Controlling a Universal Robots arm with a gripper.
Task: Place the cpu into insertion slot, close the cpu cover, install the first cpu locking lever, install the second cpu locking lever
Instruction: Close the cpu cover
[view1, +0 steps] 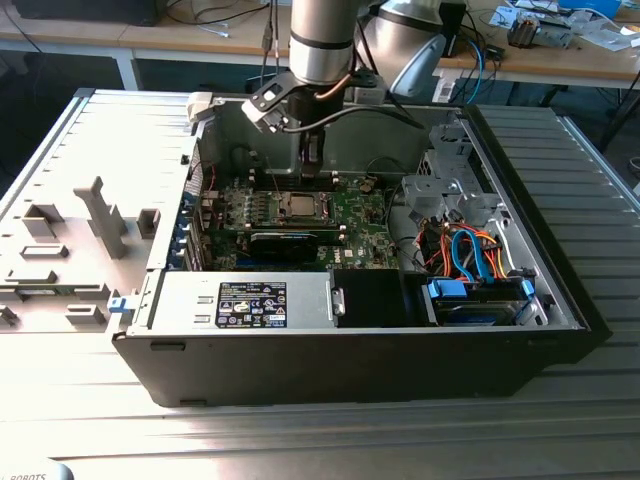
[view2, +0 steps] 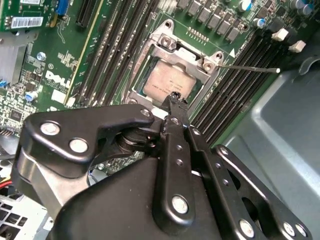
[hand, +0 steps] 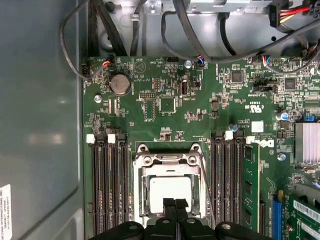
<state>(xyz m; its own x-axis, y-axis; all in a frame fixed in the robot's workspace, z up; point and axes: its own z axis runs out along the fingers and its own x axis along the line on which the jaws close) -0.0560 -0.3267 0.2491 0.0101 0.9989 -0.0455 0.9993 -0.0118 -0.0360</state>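
The exterior view takes in the whole open black metal computer case (view1: 350, 365) lying on the ribbed grey table (view1: 90, 400). The black two-fingered gripper (view1: 312, 168) reaches down into it. On that picture's face, the small square silver-grey cpu (view1: 300, 207) sits at 6 o'clock from the gripper, close below it. A bundle of blue and orange cables (view1: 470, 250) lies at about 3 o'clock from the chip.

Both wrist views give the close detail. The thin square silver cpu cover (hand: 168, 161) lies flat on the green circuit board (hand: 165, 80), and the cpu (hand: 170, 189) shows through its window. In the second wrist view a thin steel wire lever (view2: 250, 67) juts out from the cover's corner across the long black memory slots (view2: 235, 95).

The jaws are pressed together with nothing between them. Their tips (view2: 175, 97) hang just over the chip's near edge.
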